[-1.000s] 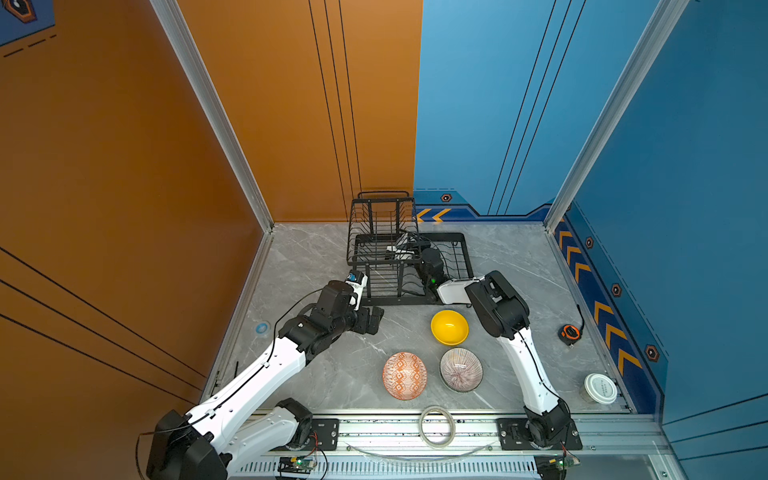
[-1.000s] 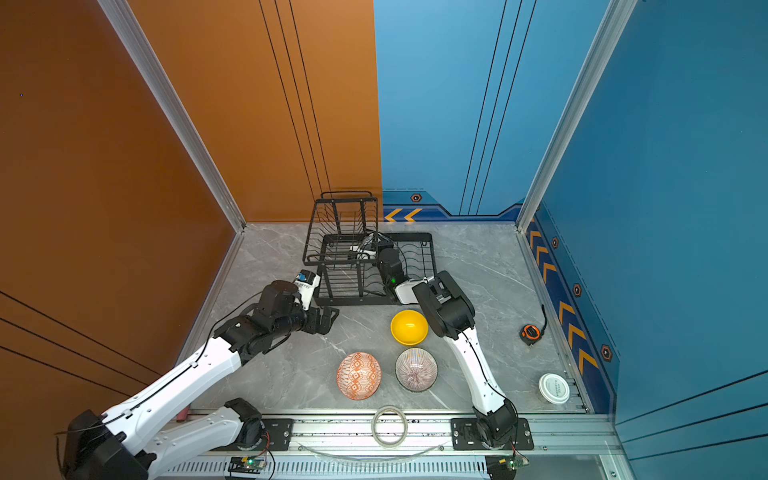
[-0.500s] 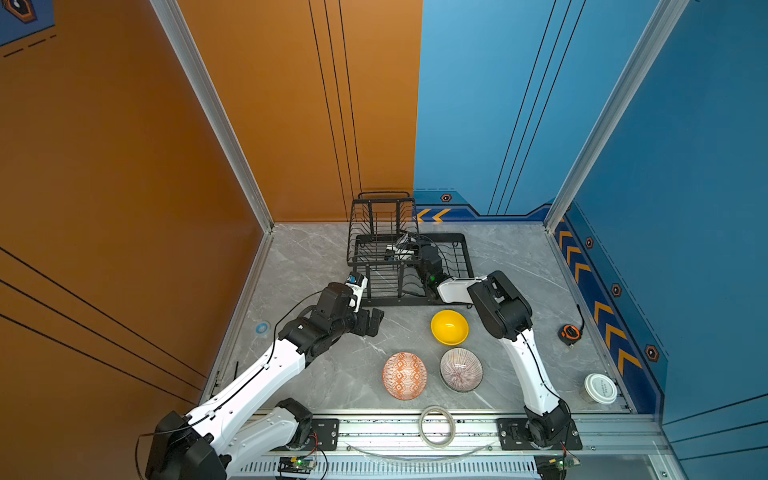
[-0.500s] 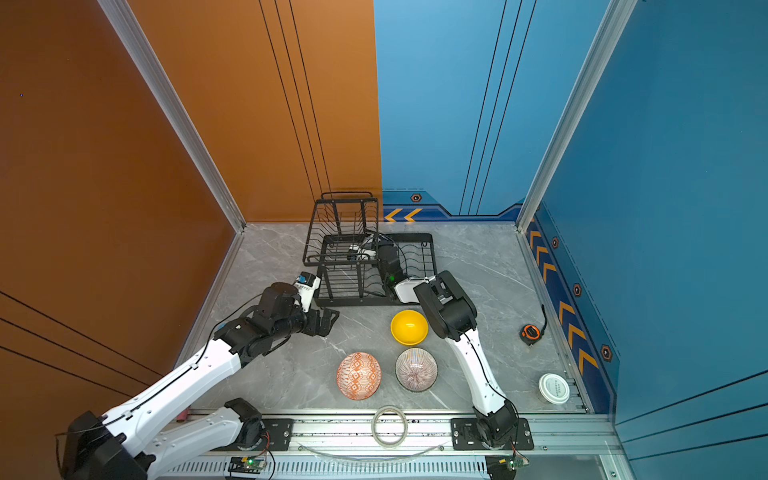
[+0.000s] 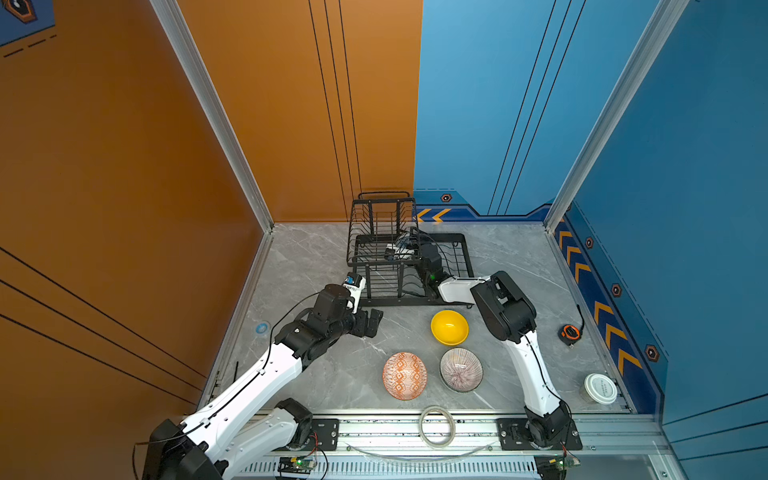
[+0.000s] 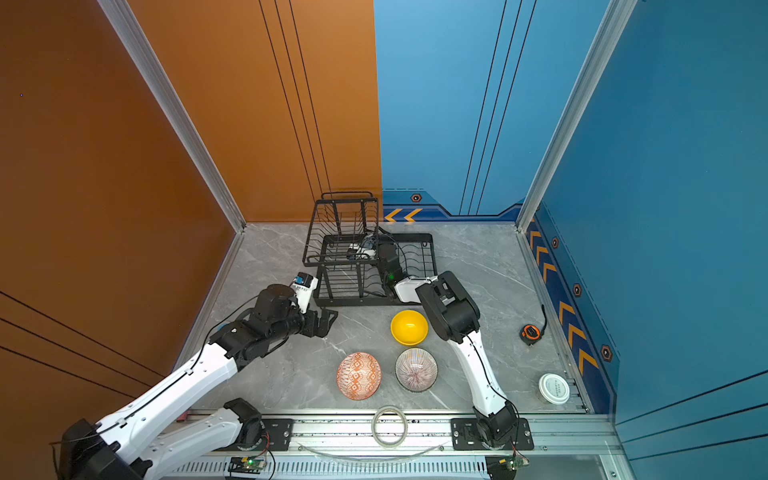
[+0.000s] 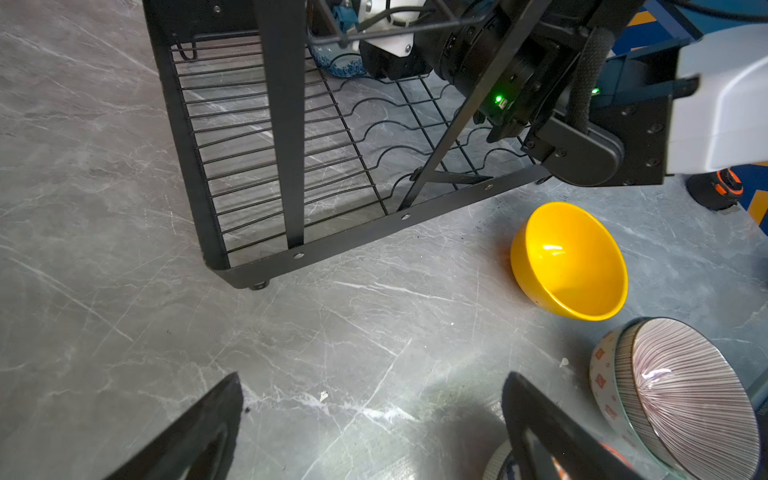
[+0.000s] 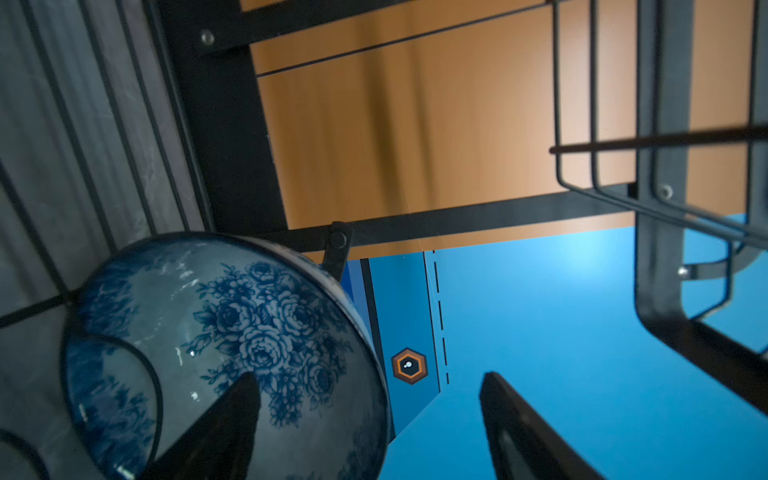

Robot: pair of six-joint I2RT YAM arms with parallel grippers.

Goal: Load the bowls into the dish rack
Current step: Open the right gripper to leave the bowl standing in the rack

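Now the right jaws stand released inside the dish rack (image 7: 353,235), mid-frame in both top views, straddling the rim of the blue-white floral bowl (image 8: 232,332). Left jaws gape empty over bare bench (image 5: 345,382) by the rack's front-left corner; the yellow bowl (image 5: 449,327) sits clear of its front edge.

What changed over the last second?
The fingers of the right gripper spread open, letting go of the blue floral bowl in the dish rack. The left gripper stayed open near the rack; the yellow bowl, orange bowl and striped bowl did not move.
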